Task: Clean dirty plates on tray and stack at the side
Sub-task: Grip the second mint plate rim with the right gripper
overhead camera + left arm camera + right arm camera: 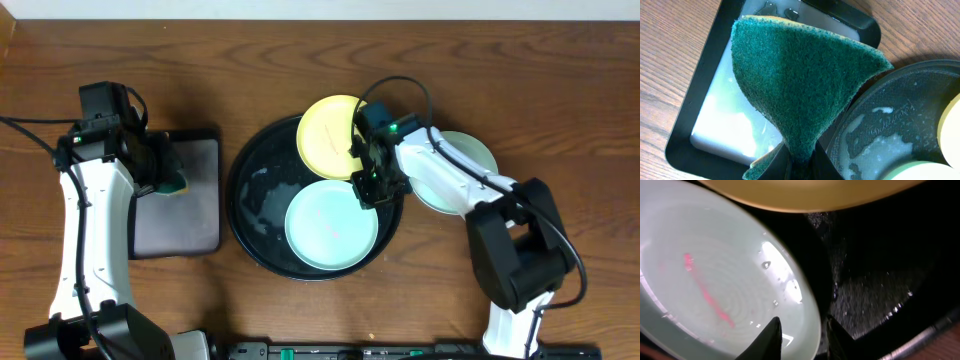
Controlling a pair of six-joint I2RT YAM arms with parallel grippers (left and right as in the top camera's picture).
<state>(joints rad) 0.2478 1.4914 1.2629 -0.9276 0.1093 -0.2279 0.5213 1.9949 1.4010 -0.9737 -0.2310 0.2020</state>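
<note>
Right gripper low, straddling mint plate rim

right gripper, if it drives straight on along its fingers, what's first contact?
Likely the rim of the pale mint-green round plastic plate: its edge sits in the open gap of the right gripper. Past it lies the wet floor of the large round black tray. Depth is unclear.

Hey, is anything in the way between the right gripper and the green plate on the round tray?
Nothing visible. The right gripper is open astride the rim of the mint plate in the tray; the yellow plate sits off to the side, not between them.
</note>
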